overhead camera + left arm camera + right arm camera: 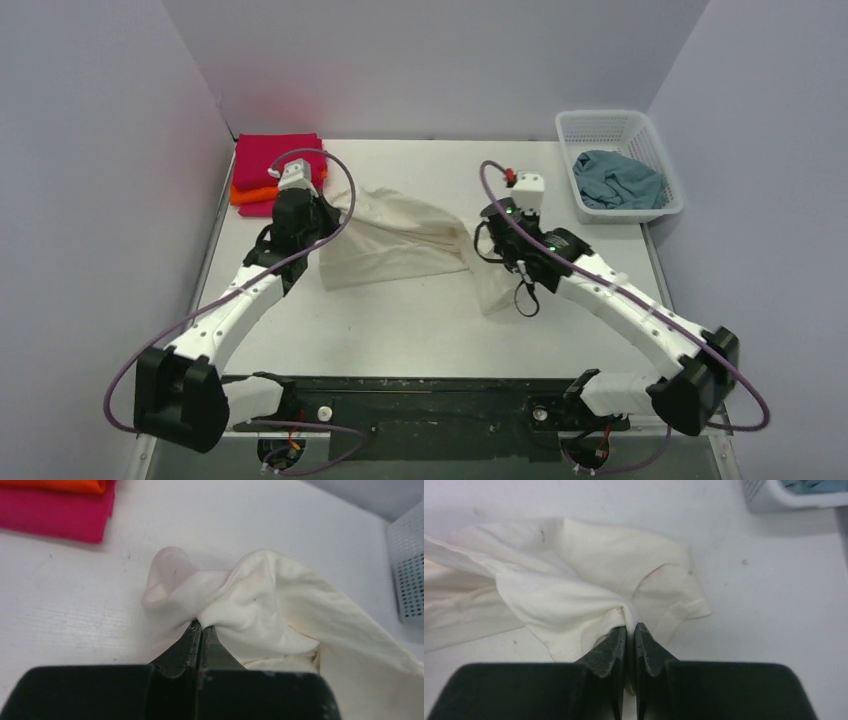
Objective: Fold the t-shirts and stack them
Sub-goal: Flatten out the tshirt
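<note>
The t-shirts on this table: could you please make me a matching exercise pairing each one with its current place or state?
Things:
1. cream t-shirt
2. grey-blue t-shirt
3. magenta t-shirt
4. orange t-shirt

Places or states:
A. crumpled in the basket
B. folded, lying on top at the far-left corner
C. pinched by the left gripper and the right gripper
D. folded, only its edge showing under another shirt

Pairs: 1-C, 2-A, 3-B, 4-D
</note>
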